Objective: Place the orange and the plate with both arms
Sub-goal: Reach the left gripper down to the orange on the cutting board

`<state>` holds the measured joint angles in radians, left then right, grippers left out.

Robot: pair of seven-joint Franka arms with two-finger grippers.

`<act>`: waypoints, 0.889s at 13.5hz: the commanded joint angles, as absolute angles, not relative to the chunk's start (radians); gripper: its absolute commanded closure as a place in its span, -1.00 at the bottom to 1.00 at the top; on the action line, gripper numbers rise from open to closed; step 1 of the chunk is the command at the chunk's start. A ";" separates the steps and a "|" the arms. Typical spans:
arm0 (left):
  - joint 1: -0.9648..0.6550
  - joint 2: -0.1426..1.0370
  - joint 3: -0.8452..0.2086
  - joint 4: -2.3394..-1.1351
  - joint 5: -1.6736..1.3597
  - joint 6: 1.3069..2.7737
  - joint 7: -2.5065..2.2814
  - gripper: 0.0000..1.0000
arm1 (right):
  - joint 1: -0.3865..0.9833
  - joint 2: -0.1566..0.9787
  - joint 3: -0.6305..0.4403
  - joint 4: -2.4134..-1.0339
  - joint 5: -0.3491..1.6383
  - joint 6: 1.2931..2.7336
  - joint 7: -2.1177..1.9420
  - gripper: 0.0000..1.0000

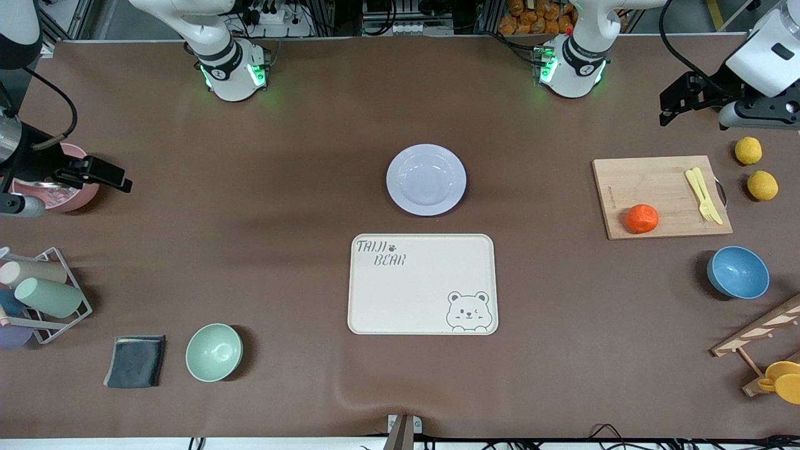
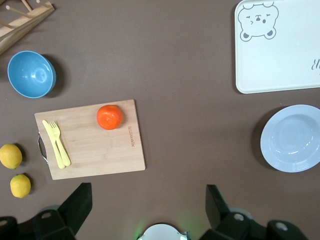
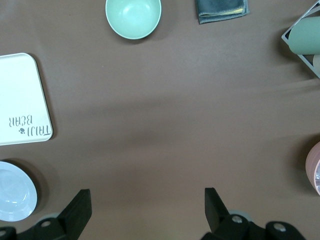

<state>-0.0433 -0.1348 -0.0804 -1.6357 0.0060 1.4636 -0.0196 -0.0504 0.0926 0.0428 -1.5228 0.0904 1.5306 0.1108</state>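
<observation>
Front view: a brown table (image 1: pixel 250 206) fills the frame, with the two arm bases along its top edge and racks of equipment above them. The pale lavender plate (image 1: pixel 426 179) sits mid-table, empty. Just nearer the camera lies a cream bear tray (image 1: pixel 422 284), also empty. Toward the left arm's end, the orange (image 1: pixel 642 219) rests on a wooden cutting board (image 1: pixel 659 197), near its camera-side edge, with a yellow fork and knife (image 1: pixel 703 195) lying farther along the board. Two lemons (image 1: pixel 755 169) lie past the board, and a blue bowl (image 1: pixel 738 272) sits nearer the camera. A wooden rack (image 1: pixel 759 340) shows at the frame edge. Toward the right arm's end are a pink bowl (image 1: pixel 59 187), a wire rack of cups (image 1: pixel 40 294), a dark cloth (image 1: pixel 135 361) and a green bowl (image 1: pixel 214 352). The left gripper (image 1: pixel 675 103) hangs over bare table near the board, jaws parted, holding nothing. The right gripper (image 1: pixel 103 175) hangs by the pink bowl, empty.

Left wrist view: the orange (image 2: pixel 110 117), cutting board (image 2: pixel 90 139), utensils (image 2: pixel 56 144), lemons (image 2: pixel 11 156), blue bowl (image 2: pixel 31 74), plate (image 2: pixel 292 138) and tray (image 2: pixel 277 47) lie on open brown table. Nothing stands between the gripper (image 2: pixel 147 210) and the orange. Its fingers (image 2: pixel 77 205) are spread wide and empty.

Right wrist view: bare brown table, with the green bowl (image 3: pixel 133 18), cloth (image 3: pixel 221 10), tray (image 3: pixel 24 100) and plate (image 3: pixel 16 191) at the edges. The gripper (image 3: pixel 147 210) is spread wide, touching nothing.
</observation>
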 commanded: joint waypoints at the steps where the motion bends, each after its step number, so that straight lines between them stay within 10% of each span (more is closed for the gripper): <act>1: -0.037 -0.115 -0.087 -1.592 0.020 1.456 0.015 -1.00 | -0.049 0.107 0.043 -1.499 0.066 1.528 0.124 -1.00; 12: -0.031 0.053 -0.087 -1.594 0.031 1.359 -0.003 -1.00 | -0.092 0.114 0.041 -1.502 0.078 1.517 -0.063 -1.00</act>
